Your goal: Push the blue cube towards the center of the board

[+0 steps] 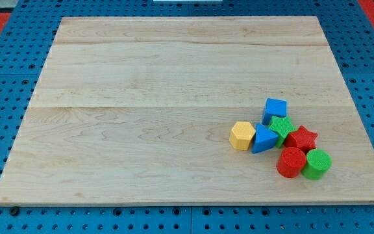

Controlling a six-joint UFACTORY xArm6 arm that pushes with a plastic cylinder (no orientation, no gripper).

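The blue cube (pixel 275 109) sits at the top of a tight cluster of blocks on the right lower part of the wooden board (pixel 141 97). It touches a green star-shaped block (pixel 282 128) just below it. A blue triangular block (pixel 263 138) and a yellow hexagonal block (pixel 242 136) lie to the lower left of the cube. My tip does not show in the view.
A red star block (pixel 302 138), a red cylinder (pixel 291 162) and a green cylinder (pixel 317 163) fill the cluster's lower right. A blue pegboard (pixel 5 97) surrounds the board.
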